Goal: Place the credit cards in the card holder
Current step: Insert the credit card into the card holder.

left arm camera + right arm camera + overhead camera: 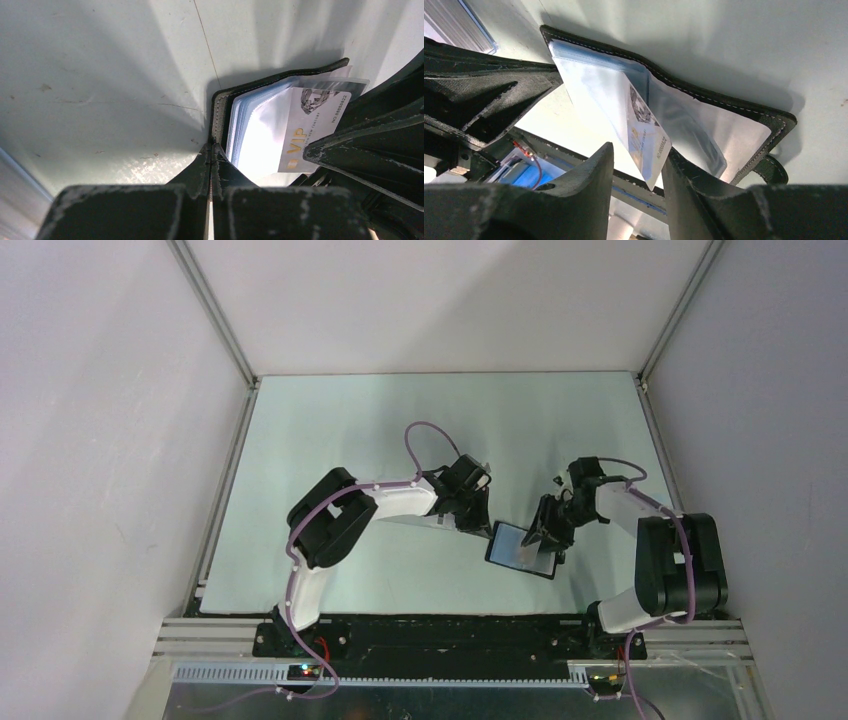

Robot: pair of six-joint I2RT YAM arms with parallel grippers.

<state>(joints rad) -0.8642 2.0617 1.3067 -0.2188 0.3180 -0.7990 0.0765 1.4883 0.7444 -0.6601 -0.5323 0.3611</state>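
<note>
The right gripper (638, 157) stands released, its jaws apart with the lower corner of a pale card (646, 132) between them; the card's edge lies close against one finger (689, 175) and clear of the other. The left gripper (212, 152) is clenched on the cover edge of the black wallet (222, 100), which lies open on the worktop (400, 420) just ahead of both grippers. The card sits part way into a clear sleeve (594, 95), slanted, with a good part of it sticking out toward the right gripper; the step in hand looks to be seating it. To do that well, I judge the left gripper should pin the cover firmly while the right gripper pushes the card's free edge along the line of the sleeve; the slant wants straightening first, so no corner catches; a sideways shove would likely buckle the sleeves or drag the wallet. Hard to tell: how deep the card sits, which sleeve holds it, and whether it touches the finger; the snap tab (772, 169) is partly cut off behind that finger; no other cards show in any view.
</note>
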